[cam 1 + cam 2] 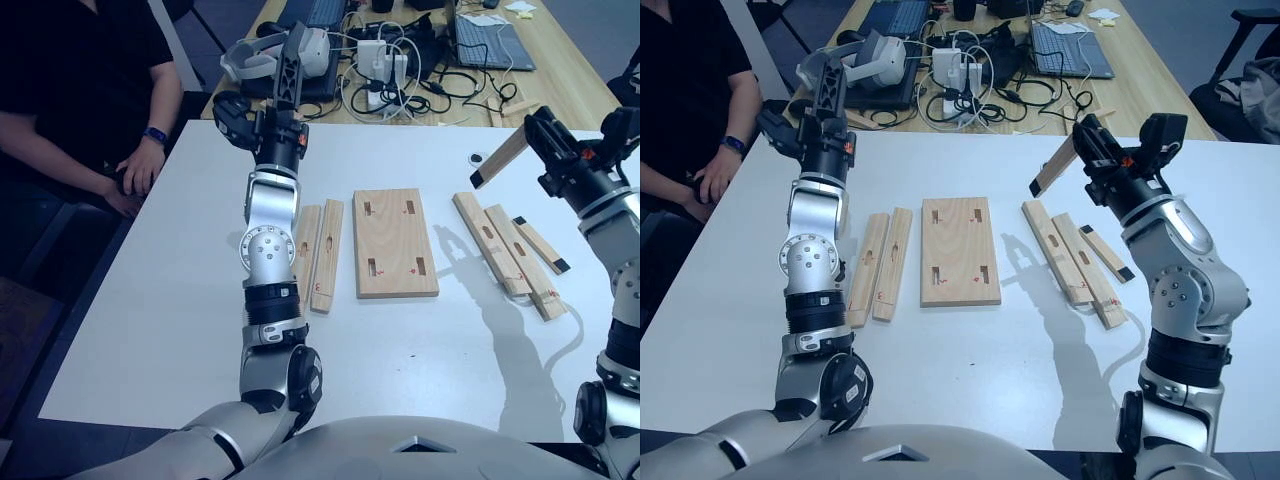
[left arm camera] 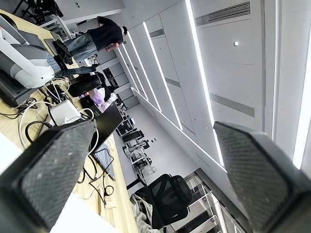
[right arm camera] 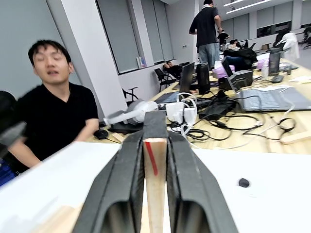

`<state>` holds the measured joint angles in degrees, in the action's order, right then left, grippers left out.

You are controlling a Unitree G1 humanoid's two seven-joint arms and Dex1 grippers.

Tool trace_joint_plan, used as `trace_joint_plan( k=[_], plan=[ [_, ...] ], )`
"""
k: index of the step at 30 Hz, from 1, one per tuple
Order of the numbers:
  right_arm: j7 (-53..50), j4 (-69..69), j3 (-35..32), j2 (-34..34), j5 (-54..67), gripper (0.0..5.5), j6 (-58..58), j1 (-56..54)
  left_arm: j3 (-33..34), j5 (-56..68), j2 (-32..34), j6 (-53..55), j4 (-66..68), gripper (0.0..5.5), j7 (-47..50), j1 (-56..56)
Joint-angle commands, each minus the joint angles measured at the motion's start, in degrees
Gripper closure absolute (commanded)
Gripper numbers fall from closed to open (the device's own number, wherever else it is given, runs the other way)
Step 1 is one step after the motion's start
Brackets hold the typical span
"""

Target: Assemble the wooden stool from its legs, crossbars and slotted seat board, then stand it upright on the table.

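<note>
**R claw grips 1 stool piece aloft; L claw empty**

The seat board [image 1: 395,243] lies flat mid-table [image 1: 180,300], 4 slots facing up, long axis running straight away from the robot. Just L of the board, 2 wooden pieces [image 1: 325,255] lie flat, side by side, long axes near parallel to the board's, far ends leaning slightly twd it. R of the board, a bit apart, 2 long slotted pieces [image 1: 490,243] lie side by side; their long axes slant, near ends swung away from the board. 1 shorter dark-ended piece [image 1: 541,246] lies just R of them, same slant.

The right gripper [image 1: 1087,140] is high over the table, R of the board's far end, clenched on a black-tipped wooden piece [image 1: 1053,165]. That piece is tilted, long axis diagonal, free dark end pointing down twd the board; fingers [image 3: 121,184] press on both its faces.

The left gripper [image 1: 290,60] is up high, L of the board's far end, pointing upward; pads [image 2: 53,170] spread wide, nothing betw them.
</note>
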<state>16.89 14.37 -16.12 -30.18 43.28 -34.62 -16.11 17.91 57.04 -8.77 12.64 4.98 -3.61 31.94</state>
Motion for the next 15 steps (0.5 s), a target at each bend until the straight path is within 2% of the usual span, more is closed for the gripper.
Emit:
trace_joint_plan(
  k=[1, 10, 15],
  plan=[
    [2.30, -0.12, 0.09, -0.81, -3.06, 5.08, 2.11, 0.36, -0.46, 0.81, -3.34, -0.04, -0.75, 1.02, 0.29, 0.01],
    [3.71, -1.80, 0.39, 1.23, -9.93, 5.08, 8.98, 0.56, -0.18, 0.58, -1.98, 0.12, 1.20, 1.02, -0.06, 1.16],
    [7.10, -8.87, 1.67, 0.62, -17.04, 5.08, 17.41, 1.97, -0.44, 0.11, -1.61, -0.24, 2.18, 1.02, -0.70, 2.54]
  ],
)
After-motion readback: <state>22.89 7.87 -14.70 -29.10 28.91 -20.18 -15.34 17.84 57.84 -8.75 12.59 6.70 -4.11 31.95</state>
